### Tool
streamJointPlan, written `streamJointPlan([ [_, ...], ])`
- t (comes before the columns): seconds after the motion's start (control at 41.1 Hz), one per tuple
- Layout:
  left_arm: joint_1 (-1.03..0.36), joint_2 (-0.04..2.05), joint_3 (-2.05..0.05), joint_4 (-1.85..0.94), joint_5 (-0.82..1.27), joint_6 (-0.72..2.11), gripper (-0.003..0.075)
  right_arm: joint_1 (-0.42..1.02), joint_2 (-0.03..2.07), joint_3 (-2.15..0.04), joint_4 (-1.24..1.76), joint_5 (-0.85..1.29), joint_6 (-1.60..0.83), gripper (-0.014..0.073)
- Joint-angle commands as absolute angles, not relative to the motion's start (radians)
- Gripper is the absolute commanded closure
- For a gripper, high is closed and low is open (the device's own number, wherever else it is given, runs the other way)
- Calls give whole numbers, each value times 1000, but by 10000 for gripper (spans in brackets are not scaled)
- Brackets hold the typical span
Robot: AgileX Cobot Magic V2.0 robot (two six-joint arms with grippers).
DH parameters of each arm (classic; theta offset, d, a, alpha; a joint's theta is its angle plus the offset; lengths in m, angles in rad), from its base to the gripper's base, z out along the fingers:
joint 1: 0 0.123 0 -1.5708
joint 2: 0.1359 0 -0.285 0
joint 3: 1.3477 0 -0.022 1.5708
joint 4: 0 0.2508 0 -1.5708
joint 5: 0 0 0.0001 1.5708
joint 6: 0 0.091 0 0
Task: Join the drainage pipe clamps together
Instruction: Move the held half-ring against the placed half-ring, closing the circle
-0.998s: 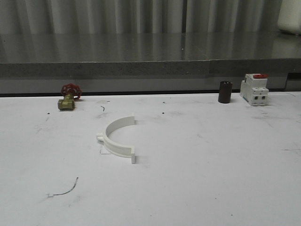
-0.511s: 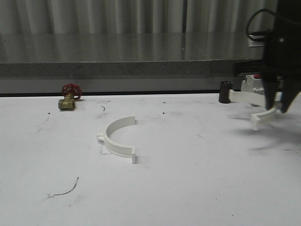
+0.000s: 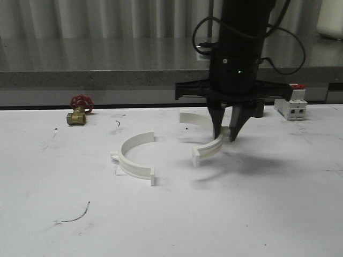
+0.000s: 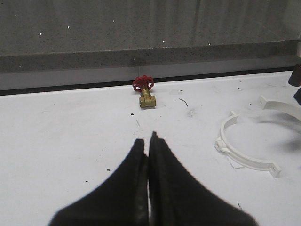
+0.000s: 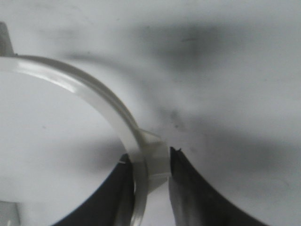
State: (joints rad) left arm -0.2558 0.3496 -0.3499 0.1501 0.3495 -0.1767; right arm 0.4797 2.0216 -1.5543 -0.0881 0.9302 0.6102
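Observation:
One white half-ring drainage pipe clamp [image 3: 134,159] lies flat on the white table, left of the middle, its open side facing right; it also appears in the left wrist view [image 4: 241,151]. My right gripper [image 3: 227,134] points straight down and is shut on the second clamp [image 3: 207,149] at its outer lug. That clamp [image 5: 96,94] hangs slightly above the table, just right of the lying one, with a gap between them. Its open side faces left. My left gripper [image 4: 149,140] is shut on nothing, high over the table left of the lying clamp.
A brass valve with a red handle [image 3: 78,111] stands at the back left. A white breaker with a red top [image 3: 292,106] sits at the back right, by a dark cylinder [image 3: 260,110] partly hidden by the arm. A thin dark mark is on the table front left. A grey ledge [image 3: 107,77] runs behind.
My right arm came in from the right holding the second clamp and carried it left to the middle of the table, close to the lying clamp. The lying clamp has not moved.

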Motion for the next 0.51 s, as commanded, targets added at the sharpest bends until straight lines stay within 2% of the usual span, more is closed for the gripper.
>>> streamJointPlan([
  [0.0, -254, 355, -378, 154, 265, -178, 741, 499, 2002, -1621, -96, 918, 628, 548],
  [0.487, -254, 355, -378, 154, 265, -178, 741, 515, 2088, -1681, -84, 922, 678, 548],
])
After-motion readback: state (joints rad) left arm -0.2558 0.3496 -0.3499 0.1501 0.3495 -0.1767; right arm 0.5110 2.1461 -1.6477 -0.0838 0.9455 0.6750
